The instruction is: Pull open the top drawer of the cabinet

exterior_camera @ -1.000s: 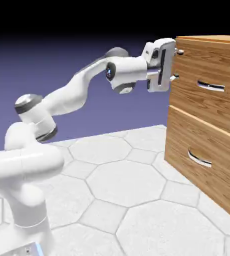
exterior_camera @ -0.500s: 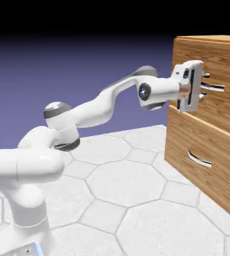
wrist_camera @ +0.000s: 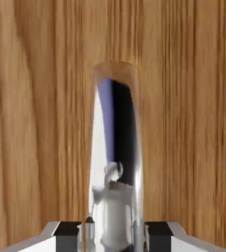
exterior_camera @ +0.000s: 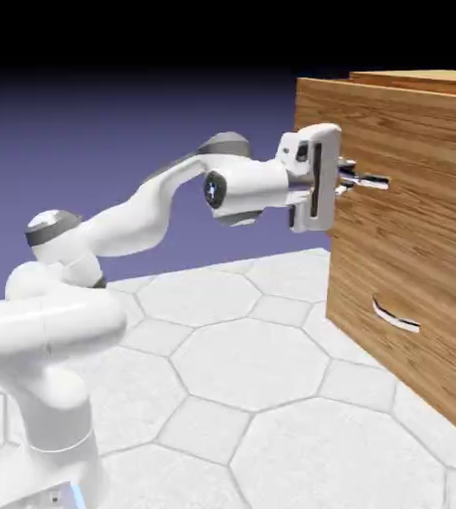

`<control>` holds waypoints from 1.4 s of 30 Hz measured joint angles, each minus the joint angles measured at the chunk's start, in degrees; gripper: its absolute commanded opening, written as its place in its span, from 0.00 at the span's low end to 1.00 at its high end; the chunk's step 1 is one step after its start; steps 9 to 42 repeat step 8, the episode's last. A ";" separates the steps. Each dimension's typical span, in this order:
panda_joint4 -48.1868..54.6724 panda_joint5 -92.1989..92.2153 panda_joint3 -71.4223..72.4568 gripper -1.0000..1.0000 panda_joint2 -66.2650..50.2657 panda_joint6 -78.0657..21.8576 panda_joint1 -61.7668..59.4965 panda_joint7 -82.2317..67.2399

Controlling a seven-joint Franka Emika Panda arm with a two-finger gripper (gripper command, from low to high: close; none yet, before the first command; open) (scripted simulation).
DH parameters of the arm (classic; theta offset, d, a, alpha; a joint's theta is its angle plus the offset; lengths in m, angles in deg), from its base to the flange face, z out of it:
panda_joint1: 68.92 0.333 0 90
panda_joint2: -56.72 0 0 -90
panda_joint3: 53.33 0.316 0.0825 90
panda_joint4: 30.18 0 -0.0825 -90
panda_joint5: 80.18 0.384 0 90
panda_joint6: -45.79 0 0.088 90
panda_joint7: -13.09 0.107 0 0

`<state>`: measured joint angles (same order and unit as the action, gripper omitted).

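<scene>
The cabinet [exterior_camera: 440,328] of light-brown wood grain fills the exterior view's right. Its top drawer [exterior_camera: 410,169] stands pulled out toward the arm, its front panel proud of the lower drawer [exterior_camera: 400,338]. My gripper [exterior_camera: 347,180] is shut on the top drawer's silver handle [exterior_camera: 369,182]. In the hand view the shiny handle [wrist_camera: 114,157] runs up the middle between the two grey fingertips [wrist_camera: 68,231], against the drawer's wood front [wrist_camera: 36,123].
The lower drawer's curved silver handle [exterior_camera: 394,316] sits below the gripper. A white floor of hexagonal tiles [exterior_camera: 241,398] spreads in front of the cabinet. The arm's base [exterior_camera: 43,398] rises at the lower left.
The open gripper moved onto the top drawer's handle and shut on it. Since then the hand has drawn back to the left and the drawer has slid out with it.
</scene>
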<state>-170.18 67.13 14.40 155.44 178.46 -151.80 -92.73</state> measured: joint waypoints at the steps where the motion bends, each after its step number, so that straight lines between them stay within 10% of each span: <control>1: -2.08 -0.75 -0.36 0.00 0.37 -0.23 1.91 0.00; 4: -8.28 -3.47 -1.63 0.00 1.69 -0.58 7.98 0.25; 5: -10.23 -4.48 -2.08 1.00 2.18 -0.58 10.02 0.42; 42: -11.80 -5.26 -2.59 1.00 2.20 -0.06 12.07 0.18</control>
